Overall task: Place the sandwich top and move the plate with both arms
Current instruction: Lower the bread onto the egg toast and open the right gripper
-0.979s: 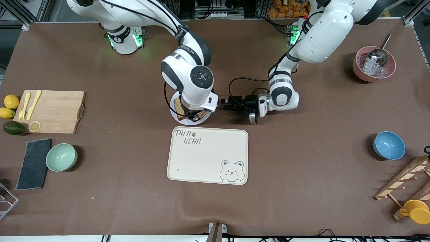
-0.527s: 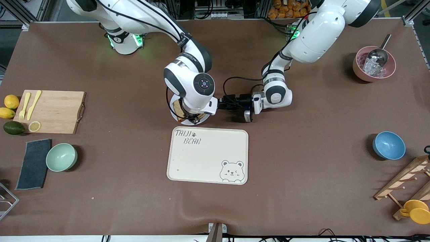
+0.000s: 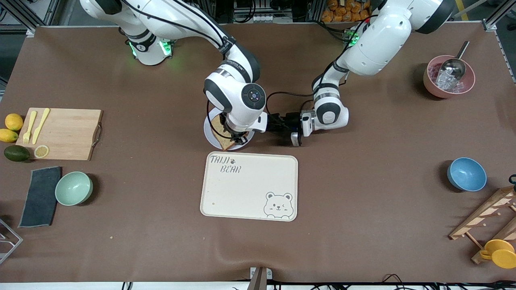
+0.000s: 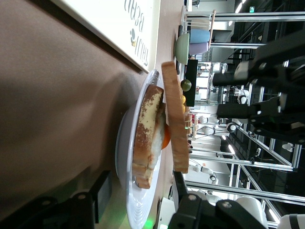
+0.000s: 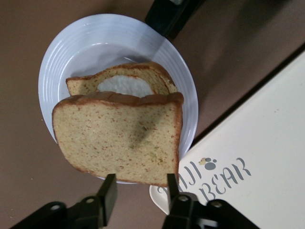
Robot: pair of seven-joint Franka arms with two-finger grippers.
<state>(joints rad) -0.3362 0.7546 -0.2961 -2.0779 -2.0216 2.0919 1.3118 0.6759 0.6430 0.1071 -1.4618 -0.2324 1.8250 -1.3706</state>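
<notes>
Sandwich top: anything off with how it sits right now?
The sandwich top isn't squared over the egg slice: it's offset, overhanging the plate rim toward the tray. In the left wrist view it sits raised above the egg slice. The right gripper is open above it.

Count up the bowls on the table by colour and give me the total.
Mint green bowl: 1
Blue bowl: 1
Pink bowl: 1
Total: 3
</notes>
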